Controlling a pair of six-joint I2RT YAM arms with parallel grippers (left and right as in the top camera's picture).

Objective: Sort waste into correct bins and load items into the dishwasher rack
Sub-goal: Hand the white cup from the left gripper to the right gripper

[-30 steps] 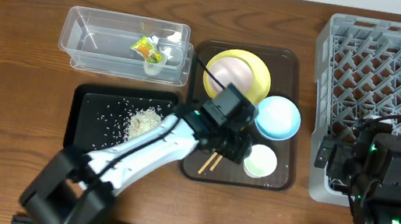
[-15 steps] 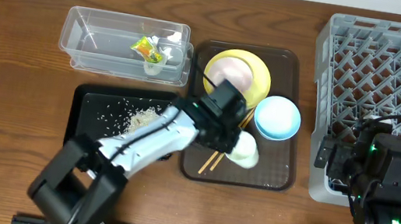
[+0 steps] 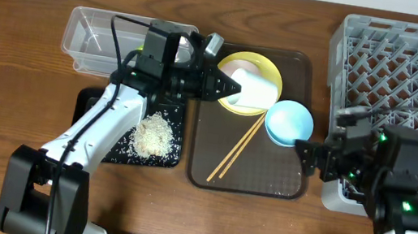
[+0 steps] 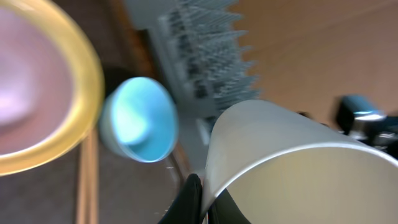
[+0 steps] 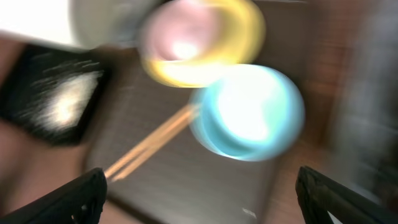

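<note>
Pinching the rim of the small pale cup (image 3: 252,90), the left gripper (image 3: 229,89) is closed on it. One dark finger (image 4: 189,198) lies against the outside of the wall, and the other seems to be inside the mouth. The cup is tipped on its side and sits over the round yellow plate (image 3: 269,70) at the far end of the brown serving tray (image 3: 265,186). In the left wrist view the cup fills the near right of the frame.

The pinkish bowl (image 5: 180,37) rests in the plate. The light blue bowl (image 3: 289,122) sits on the tray just right of and nearer than the plate. The wooden chopsticks (image 3: 237,147) lie slanted across the middle of the tray, one end close to the blue bowl.

The right gripper (image 3: 310,154) is at the right edge of the brown tray, between it and the grey dishwasher rack (image 3: 413,64). Its jaws stand wide apart with nothing between them, and they point left toward the blue bowl.

Left of the brown tray, the white rice clump (image 3: 153,134) lies in the black tray (image 3: 89,104). The clear tub (image 3: 89,39) stands beyond it, partly hidden by the left arm. Both wrist views are blurred, and no lettering can be made out on anything.
</note>
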